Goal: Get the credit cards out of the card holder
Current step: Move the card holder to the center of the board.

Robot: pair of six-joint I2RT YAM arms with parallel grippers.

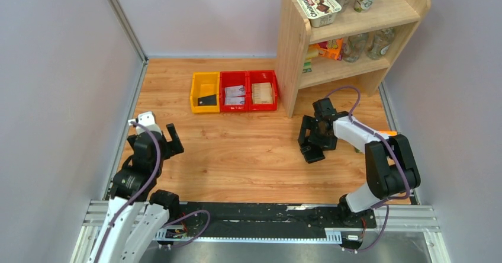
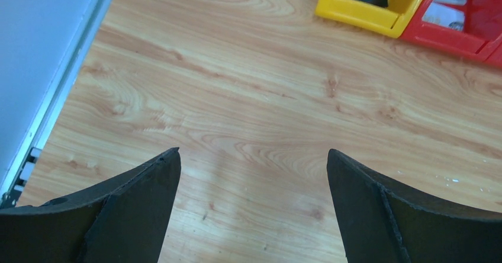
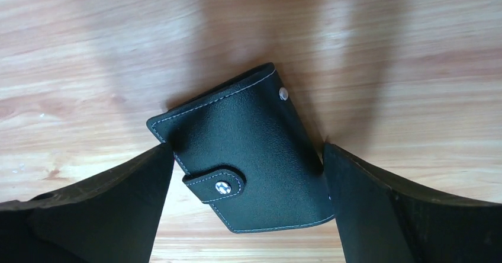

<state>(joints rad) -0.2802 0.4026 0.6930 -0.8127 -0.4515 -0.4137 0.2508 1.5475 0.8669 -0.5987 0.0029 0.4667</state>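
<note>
The card holder (image 3: pixel 245 150) is a black leather-like wallet, folded shut with its snap strap fastened, lying flat on the wooden table (image 1: pixel 237 156). My right gripper (image 3: pixel 248 150) is open and straddles it, one finger at each side edge. From above, the card holder (image 1: pixel 312 153) shows just under the right gripper (image 1: pixel 314 144). Any credit cards inside it are hidden. One thin black card (image 1: pixel 207 100) lies in the yellow bin (image 1: pixel 196 91). My left gripper (image 2: pixel 253 151) hangs open over bare wood at the table's left, nothing between its fingers.
Two red bins (image 1: pixel 248 73) with whitish printed cards and a tan stack stand beside the yellow bin. A wooden shelf unit (image 1: pixel 293 50) with cups, a carton and bottles stands at the back right. Grey walls close in the left and right sides.
</note>
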